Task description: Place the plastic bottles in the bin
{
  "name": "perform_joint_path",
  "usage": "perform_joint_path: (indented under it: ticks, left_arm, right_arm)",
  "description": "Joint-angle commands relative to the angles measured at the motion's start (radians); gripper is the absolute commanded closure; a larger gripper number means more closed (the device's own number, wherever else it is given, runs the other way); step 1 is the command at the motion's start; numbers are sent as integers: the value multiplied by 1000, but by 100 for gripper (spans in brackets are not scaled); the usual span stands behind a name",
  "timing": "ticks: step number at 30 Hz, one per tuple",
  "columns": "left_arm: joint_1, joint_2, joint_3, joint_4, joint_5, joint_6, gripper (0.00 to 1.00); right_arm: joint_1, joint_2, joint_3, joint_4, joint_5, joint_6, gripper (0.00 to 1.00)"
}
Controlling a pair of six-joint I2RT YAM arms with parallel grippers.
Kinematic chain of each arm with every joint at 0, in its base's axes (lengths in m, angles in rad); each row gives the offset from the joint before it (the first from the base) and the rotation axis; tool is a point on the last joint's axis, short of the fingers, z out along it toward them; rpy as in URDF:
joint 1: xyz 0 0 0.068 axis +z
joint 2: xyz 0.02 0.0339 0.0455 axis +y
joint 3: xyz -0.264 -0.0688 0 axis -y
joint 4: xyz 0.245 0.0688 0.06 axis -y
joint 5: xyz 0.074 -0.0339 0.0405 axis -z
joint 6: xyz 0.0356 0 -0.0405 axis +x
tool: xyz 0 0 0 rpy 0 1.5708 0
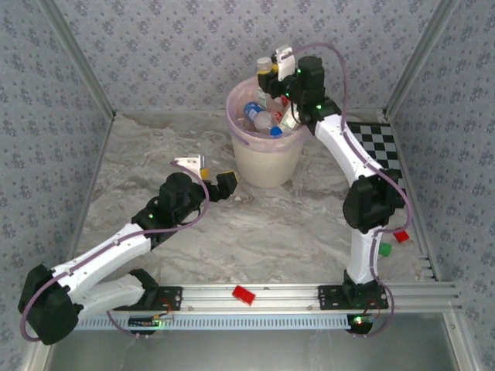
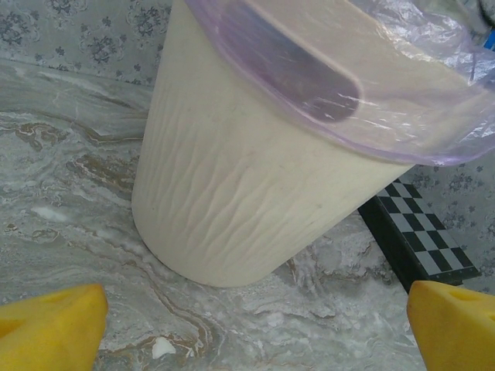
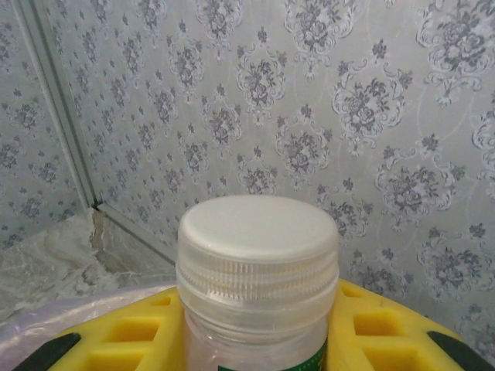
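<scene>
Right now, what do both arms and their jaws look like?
The left arm and right arm match: white shell links, black rounded joint housings, a lilac cable looping along each, small green lights glowing at the joints. The jaws are blocky and yellow.

At the right wrist, the white-capped bottle runs off the bottom edge just below its neck. At the left wrist, the bin has its rim cut by the top and right edges. From above, the piled bottles inside are too small to count.
</scene>
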Motion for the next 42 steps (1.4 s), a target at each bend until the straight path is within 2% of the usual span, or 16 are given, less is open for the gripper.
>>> perform_joint_path:
  ticks: [1,3,5,10,12,15,20,28,33,37,39,42]
  left_arm:
    - [12,-27,-12,11,3,-11,1]
    - [17,-27,-13,11,8,-12,1]
    - [19,-27,-14,11,10,-14,1]
    - [20,-32,-28,13,7,-20,1]
    - [23,-26,-30,14,10,-24,1]
    - [26,-14,-30,29,21,-31,1]
    - [27,4,-32,44,33,-41,1]
    - [28,17,-27,45,37,-42,1]
    - [28,13,-27,32,37,-40,1]
    - [30,1,-29,21,33,-39,1]
    - [29,-7,-33,16,28,-40,1]
    - [29,-18,-37,7,23,-40,1]
  right_arm:
    - [-7,-74,-149,253,-37,0,70]
    - [-21,-109,-215,313,-30,12,68]
    - [-32,-142,-250,287,-21,13,64]
    - [-41,-265,-314,110,-6,-11,46]
    - [-41,-320,-328,46,14,-27,33]
    - [-47,-379,-322,-32,32,-44,31]
    - [-63,-449,-287,-129,94,-43,17]
    - [-80,-281,112,-588,139,44,21]
    - [-85,-135,303,-736,109,79,18]
    - [-85,-37,415,-788,70,102,17]
    - [-85,3,463,-831,77,106,22]
    - [-86,12,464,-838,61,106,43]
